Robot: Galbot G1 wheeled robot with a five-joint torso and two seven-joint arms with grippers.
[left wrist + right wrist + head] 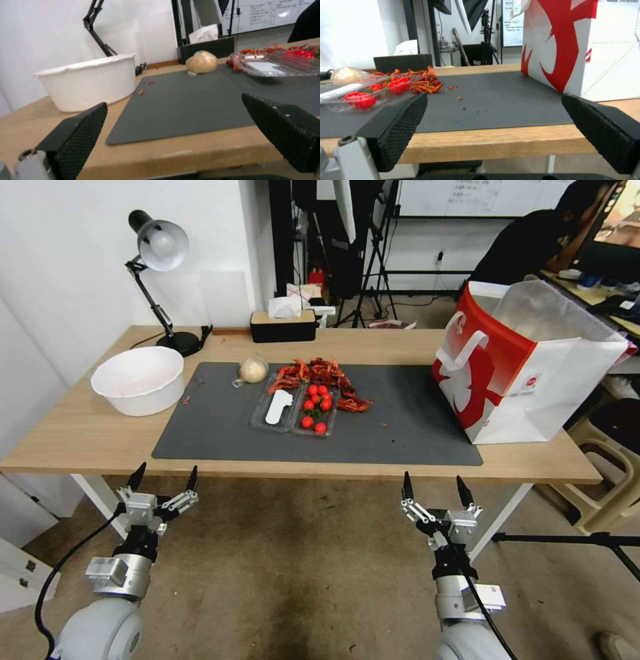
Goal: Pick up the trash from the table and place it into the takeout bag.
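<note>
On the table's [80,427] dark grey mat [400,427] lies the trash: a small clear bag with a beige lump [253,370] [201,62], a heap of red shells [320,375] [425,83], and a clear plastic tray [293,410] [276,65] [360,95] holding red cherry tomatoes and a white piece. The red and white takeout bag [527,367] [586,45] stands open at the mat's right end. My left gripper [165,478] [174,100] and right gripper [435,488] [493,96] hang open and empty just before the table's front edge, a little above its top.
A white bowl [140,379] [90,80] sits at the table's left, with a black desk lamp [160,247] behind it. A black tissue box [283,323] [403,62] stands at the back edge. Small red crumbs dot the mat. Chairs stand right of the table.
</note>
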